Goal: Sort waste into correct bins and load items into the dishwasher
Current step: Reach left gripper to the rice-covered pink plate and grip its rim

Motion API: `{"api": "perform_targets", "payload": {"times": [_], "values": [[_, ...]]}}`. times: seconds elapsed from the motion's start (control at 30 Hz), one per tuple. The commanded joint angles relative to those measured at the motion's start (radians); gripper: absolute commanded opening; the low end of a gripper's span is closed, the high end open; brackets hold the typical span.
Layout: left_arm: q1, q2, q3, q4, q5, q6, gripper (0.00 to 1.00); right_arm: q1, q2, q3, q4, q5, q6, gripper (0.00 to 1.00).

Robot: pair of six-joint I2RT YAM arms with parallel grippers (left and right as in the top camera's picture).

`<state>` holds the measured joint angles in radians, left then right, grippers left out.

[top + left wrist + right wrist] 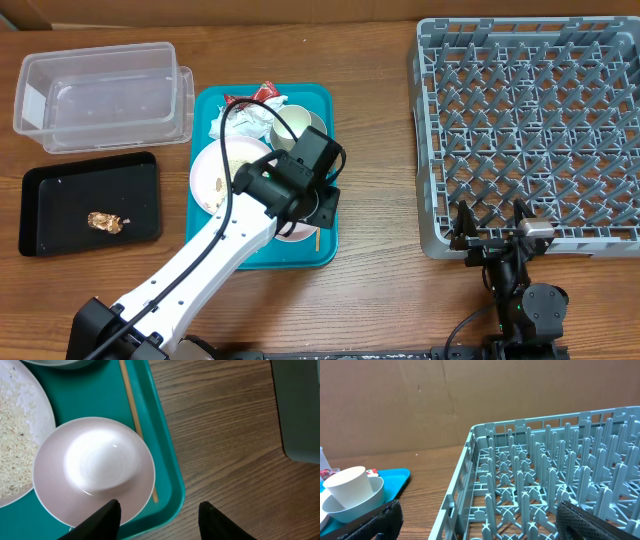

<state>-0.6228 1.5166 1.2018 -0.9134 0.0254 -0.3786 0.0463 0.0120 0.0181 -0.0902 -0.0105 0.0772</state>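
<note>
My left gripper (320, 207) hangs open over the near right corner of the teal tray (262, 252). In the left wrist view its gripper (160, 516) has one finger (106, 519) over the rim of the small white plate (92, 467) and the other over the table outside the tray (167, 462). The large plate (20, 450) holds loose rice. Crumpled napkins (238, 120) and a red wrapper (268, 91) lie at the tray's far end beside a cup in a bowl (352, 491). My right gripper (492, 224) stands open at the dish rack's (530, 120) front edge.
A clear tub (100, 95) stands at the far left, and a black tray (60, 205) with a brownish scrap (105, 221) in front of it. A wooden chopstick (136, 425) lies along the teal tray's right side. The rack's corner (300, 410) shows at the right.
</note>
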Motion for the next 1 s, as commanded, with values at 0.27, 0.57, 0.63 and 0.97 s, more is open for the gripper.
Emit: {"api": "perform_targets", "payload": {"times": [0.27, 0.57, 0.63, 0.97], "values": [[-0.027, 0.0, -0.091, 0.029, -0.106, -0.064, 0.53, -0.001, -0.009, -0.01, 0.006, 0.009, -0.006, 1.0], [-0.027, 0.0, -0.184, 0.126, -0.111, -0.063, 0.52, -0.001, -0.009, -0.01, 0.006, 0.009, -0.006, 1.0], [-0.027, 0.0, -0.187, 0.126, -0.131, -0.065, 0.52, -0.001, -0.009, -0.01, 0.006, 0.009, -0.006, 1.0], [0.089, 0.0, -0.097, 0.115, -0.294, -0.184, 0.48, -0.001, -0.009, -0.01, 0.006, 0.009, -0.006, 1.0]]}}
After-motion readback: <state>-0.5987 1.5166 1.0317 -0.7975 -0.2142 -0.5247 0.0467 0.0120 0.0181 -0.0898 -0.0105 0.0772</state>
